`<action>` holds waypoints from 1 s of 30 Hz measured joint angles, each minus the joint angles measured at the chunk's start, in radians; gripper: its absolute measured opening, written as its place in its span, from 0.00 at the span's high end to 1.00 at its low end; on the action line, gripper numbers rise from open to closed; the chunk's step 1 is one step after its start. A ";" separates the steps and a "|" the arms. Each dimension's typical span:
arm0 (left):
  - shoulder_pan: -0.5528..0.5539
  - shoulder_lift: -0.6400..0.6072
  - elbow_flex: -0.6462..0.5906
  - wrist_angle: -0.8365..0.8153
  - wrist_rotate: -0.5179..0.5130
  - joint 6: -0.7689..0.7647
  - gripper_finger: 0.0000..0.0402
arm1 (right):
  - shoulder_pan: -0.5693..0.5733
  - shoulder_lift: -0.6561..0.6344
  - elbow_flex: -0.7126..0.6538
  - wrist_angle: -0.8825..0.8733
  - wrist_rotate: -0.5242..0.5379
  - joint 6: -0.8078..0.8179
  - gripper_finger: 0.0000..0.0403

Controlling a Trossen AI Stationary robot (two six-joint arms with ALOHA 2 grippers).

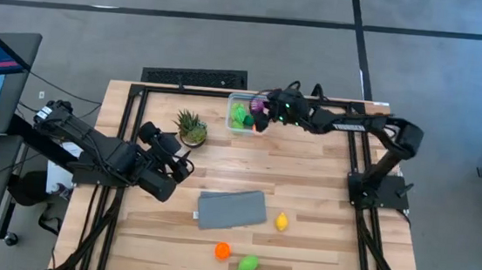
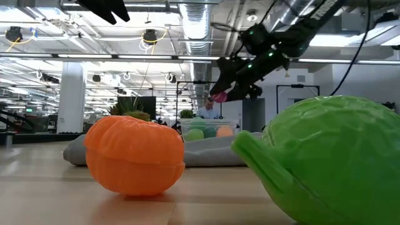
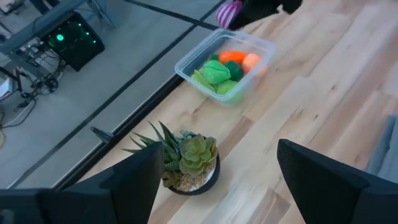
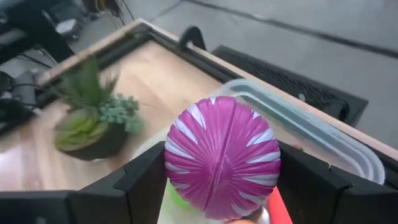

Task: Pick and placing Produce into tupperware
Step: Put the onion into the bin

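Purple piece [image 4: 222,157]: clamped in the right gripper [image 1: 263,112], hanging over the tub [image 1: 241,113].
Tub: far edge, beside the plant [image 1: 192,128], holding green and orange pieces.
Left gripper [image 1: 179,158]: empty, fingers apart, near the plant.
Table [image 1: 324,186]: cloth [image 1: 231,209], lemon [image 1: 281,222], orange [image 1: 222,250], green piece [image 1: 248,264].

overhead looks straight down; low camera sits at tabletop; all views share the tupperware [image 1: 243,113].

A spiky green potted plant [image 1: 192,128] is seen upright on the wooden table [image 1: 307,184]. A flat grey cloth [image 1: 232,209] is spread nearer the front edge.
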 joint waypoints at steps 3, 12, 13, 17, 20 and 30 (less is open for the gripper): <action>0.000 0.000 0.000 -0.003 -0.023 -0.033 0.24 | -0.035 0.064 0.076 -0.072 -0.016 0.004 0.29; 0.000 0.000 0.000 -0.004 -0.080 -0.074 0.24 | -0.096 0.205 0.318 -0.388 -0.035 0.009 0.29; 0.000 0.000 0.000 -0.005 -0.080 -0.074 0.24 | -0.098 0.219 0.339 -0.416 -0.036 0.009 0.29; 0.000 0.000 0.000 -0.005 -0.089 -0.076 0.24 | -0.098 0.272 0.409 -0.505 -0.038 0.009 0.29; 0.001 0.000 0.000 -0.009 -0.100 -0.091 0.24 | -0.093 0.294 0.438 -0.514 -0.038 0.009 0.29; 0.002 0.000 0.000 -0.027 -0.106 -0.123 0.24 | -0.098 0.307 0.466 -0.518 -0.031 0.009 0.29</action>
